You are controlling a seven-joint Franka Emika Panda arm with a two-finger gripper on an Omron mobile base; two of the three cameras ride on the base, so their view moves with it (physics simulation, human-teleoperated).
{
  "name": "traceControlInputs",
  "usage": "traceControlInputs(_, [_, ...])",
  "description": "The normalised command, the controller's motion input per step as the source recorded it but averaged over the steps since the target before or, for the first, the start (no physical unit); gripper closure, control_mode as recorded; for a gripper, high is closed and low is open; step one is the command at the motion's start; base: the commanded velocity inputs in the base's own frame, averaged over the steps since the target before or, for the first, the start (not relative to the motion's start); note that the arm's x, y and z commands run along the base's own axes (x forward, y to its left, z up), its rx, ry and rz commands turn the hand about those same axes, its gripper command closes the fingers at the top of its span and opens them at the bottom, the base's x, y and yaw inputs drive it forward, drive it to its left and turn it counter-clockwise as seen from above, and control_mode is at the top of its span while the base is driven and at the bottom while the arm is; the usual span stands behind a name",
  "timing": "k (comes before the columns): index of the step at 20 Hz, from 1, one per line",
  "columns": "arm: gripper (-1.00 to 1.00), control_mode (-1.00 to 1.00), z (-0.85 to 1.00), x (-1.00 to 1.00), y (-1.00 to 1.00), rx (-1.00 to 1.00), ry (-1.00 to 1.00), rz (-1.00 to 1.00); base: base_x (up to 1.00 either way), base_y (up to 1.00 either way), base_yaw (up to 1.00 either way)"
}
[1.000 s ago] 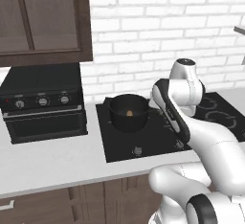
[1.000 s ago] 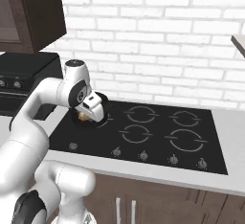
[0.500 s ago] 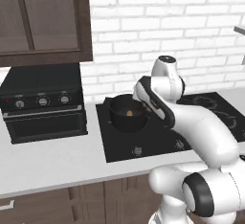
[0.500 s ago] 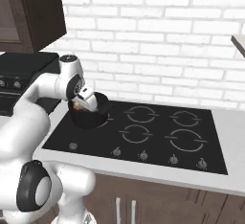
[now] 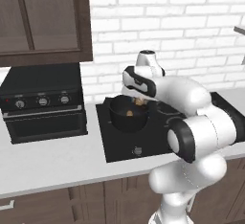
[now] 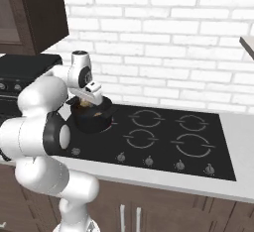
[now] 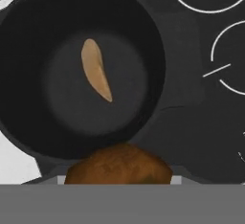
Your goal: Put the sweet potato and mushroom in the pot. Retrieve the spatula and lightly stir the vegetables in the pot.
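The black pot (image 5: 119,117) (image 6: 92,123) (image 7: 153,41) stands on the cooktop's far left burner. Inside it lies the sweet potato (image 7: 97,74) (image 5: 129,113), a small orange-tan lump on the pot's floor. My gripper (image 5: 139,98) (image 6: 89,100) hangs just over the pot's near rim, shut on a brown mushroom (image 7: 118,164) (image 5: 139,102). In the hand view the mushroom covers the fingertips and sits above the pot's edge. The spatula is out of view.
The black cooktop (image 5: 158,134) (image 6: 163,142) has bare burners to the right of the pot and knobs along its front. A black countertop oven (image 5: 43,103) stands left of it on the pale counter. A dark wall cabinet (image 5: 43,17) hangs above the oven.
The arm has swung left from above the cooktop to above the pot, carrying the mushroom. The pot and the sweet potato in it have stayed put.
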Motion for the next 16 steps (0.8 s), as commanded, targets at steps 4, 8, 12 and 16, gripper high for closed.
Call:
traceControlInputs(4, [1.00,-1.00,-0.54,0.55,0.16,-0.08,0.05,0.00,0.00,0.00,0.00])
traceControlInputs(8, [1.00,-1.00,-0.57,0.38,0.13,-0.09,0.05,0.00,0.00,0.00,0.00])
traceControlInputs(12, [1.00,-1.00,-0.44,0.27,0.09,-0.02,0.06,0.00,0.00,0.00,0.00])
traceControlInputs(16, [1.00,-1.00,-0.42,0.22,0.00,0.00,0.07,0.00,0.00,0.00,0.00])
